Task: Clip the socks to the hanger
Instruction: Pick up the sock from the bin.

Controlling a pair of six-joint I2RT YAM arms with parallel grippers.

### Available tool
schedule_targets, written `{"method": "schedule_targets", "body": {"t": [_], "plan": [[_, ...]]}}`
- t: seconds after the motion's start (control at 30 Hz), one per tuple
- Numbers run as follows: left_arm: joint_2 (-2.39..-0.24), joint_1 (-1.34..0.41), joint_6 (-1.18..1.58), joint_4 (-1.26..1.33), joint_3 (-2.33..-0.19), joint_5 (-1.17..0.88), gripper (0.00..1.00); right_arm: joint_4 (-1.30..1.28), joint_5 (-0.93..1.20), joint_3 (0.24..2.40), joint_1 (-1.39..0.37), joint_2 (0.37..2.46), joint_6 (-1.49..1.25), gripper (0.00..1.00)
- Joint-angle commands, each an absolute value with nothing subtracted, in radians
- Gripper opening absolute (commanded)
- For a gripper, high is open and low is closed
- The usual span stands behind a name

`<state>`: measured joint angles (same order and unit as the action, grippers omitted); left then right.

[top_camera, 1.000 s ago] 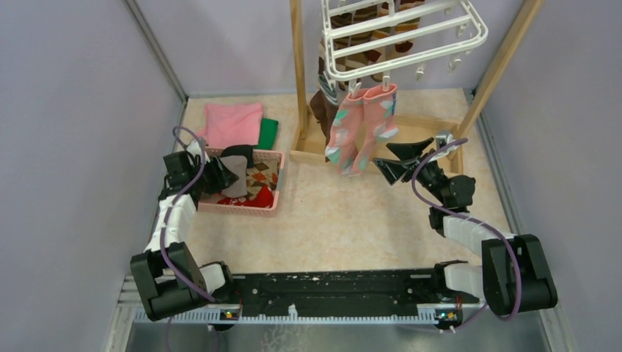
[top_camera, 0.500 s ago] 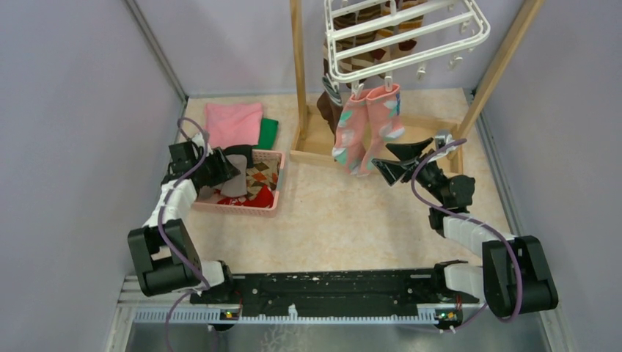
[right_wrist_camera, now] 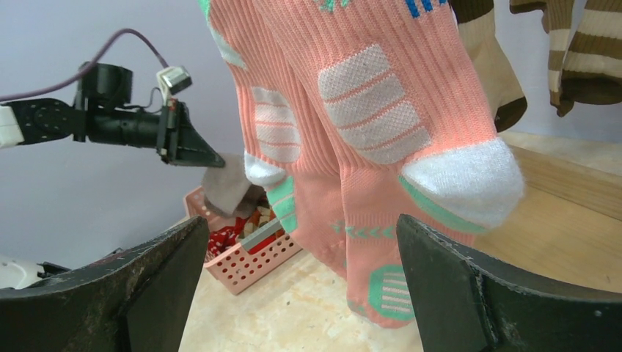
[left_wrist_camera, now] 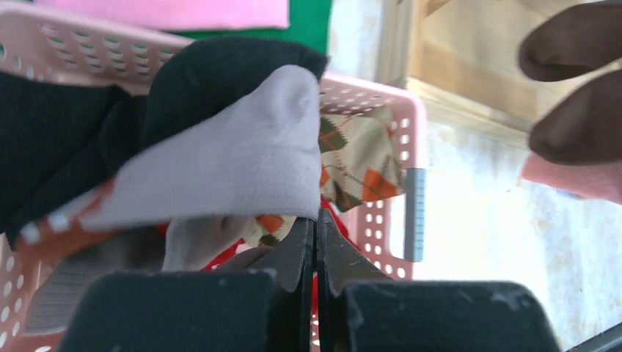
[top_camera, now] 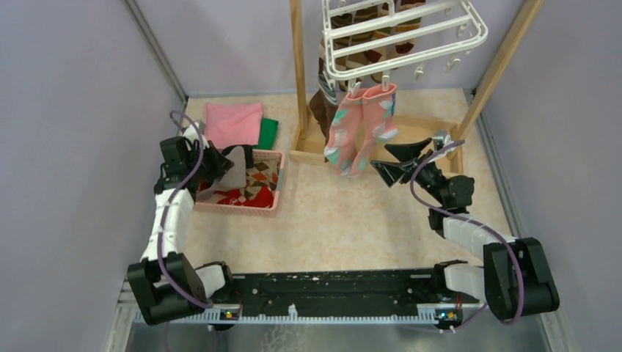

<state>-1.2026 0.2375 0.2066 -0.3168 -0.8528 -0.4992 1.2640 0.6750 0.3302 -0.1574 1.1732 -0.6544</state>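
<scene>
The white hanger (top_camera: 408, 33) hangs in the wooden frame, carrying striped socks (top_camera: 364, 53), a dark brown sock (top_camera: 320, 107) and a pair of pink socks with teal patches (top_camera: 361, 129). My left gripper (top_camera: 220, 163) is over the pink basket (top_camera: 242, 209), shut on the edge of a grey sock (top_camera: 233, 178) that droops from its tips. In the left wrist view the jaws (left_wrist_camera: 317, 224) meet at that grey sock (left_wrist_camera: 235, 161). My right gripper (top_camera: 380, 154) stands wide open just right of the pink pair, whose toes (right_wrist_camera: 367, 110) hang in front of it (right_wrist_camera: 301, 220).
The basket (left_wrist_camera: 367, 84) holds argyle and red socks. A folded pink cloth (top_camera: 233, 123) and a green cloth (top_camera: 268, 132) lie behind it. The wooden frame's post (top_camera: 298, 73) and base stand at the back, with walls on both sides.
My left gripper has closed on the grey sock and moved up a little with it. The hanger and its socks swayed slightly. The right arm has stayed put.
</scene>
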Motion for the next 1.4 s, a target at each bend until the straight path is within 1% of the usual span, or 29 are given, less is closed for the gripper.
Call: {"method": "schedule_targets", "body": {"t": [0.0, 0.17, 0.33, 0.43, 0.5, 0.63, 0.7, 0.83, 0.93, 1.03, 1.2, 1.37], "plan": [[-1.081, 0.234, 0.206, -0.271, -0.878, -0.598, 0.0, 1.296, 0.687, 0.371, -0.169, 1.154, -0.647, 0.98], [-1.014, 0.17, 0.207, -0.241, -0.943, -0.659, 0.0, 1.297, 0.693, 0.374, -0.169, 1.154, -0.656, 0.98], [-0.987, 0.08, 0.209, -0.227, -0.998, -0.599, 0.0, 1.303, 0.703, 0.374, -0.17, 1.152, -0.662, 0.98], [-0.972, 0.061, 0.235, -0.188, -1.015, -0.614, 0.0, 1.305, 0.717, 0.379, -0.173, 1.152, -0.667, 0.98], [-0.965, 0.05, 0.258, -0.153, -1.025, -0.666, 0.0, 1.306, 0.731, 0.383, -0.178, 1.151, -0.667, 0.98], [-0.969, 0.019, 0.33, -0.053, -1.013, -0.877, 0.0, 1.303, 0.774, 0.391, -0.198, 1.144, -0.666, 0.98], [-0.971, 0.005, 0.362, 0.022, -0.988, -0.948, 0.0, 1.287, 0.794, 0.39, -0.209, 1.128, -0.661, 0.98], [-0.967, -0.091, 0.455, 0.187, -0.908, -1.033, 0.0, 1.165, 0.791, 0.386, -0.258, 1.05, -0.576, 0.98], [-0.97, -0.177, 0.516, 0.29, -0.843, -1.042, 0.0, 0.955, 0.757, 0.398, -0.322, 0.965, -0.451, 0.98], [-0.975, -0.249, 0.549, 0.366, -0.796, -1.039, 0.0, 0.838, 0.737, 0.397, -0.378, 0.901, -0.387, 0.99], [-0.988, -0.34, 0.574, 0.422, -0.738, -1.008, 0.0, 0.895, 0.774, 0.336, -0.409, 0.873, -0.534, 0.98], [-1.008, -0.421, 0.588, 0.488, -0.692, -0.979, 0.0, 0.928, 0.708, 0.299, -0.456, 0.906, -0.718, 0.98]]}}
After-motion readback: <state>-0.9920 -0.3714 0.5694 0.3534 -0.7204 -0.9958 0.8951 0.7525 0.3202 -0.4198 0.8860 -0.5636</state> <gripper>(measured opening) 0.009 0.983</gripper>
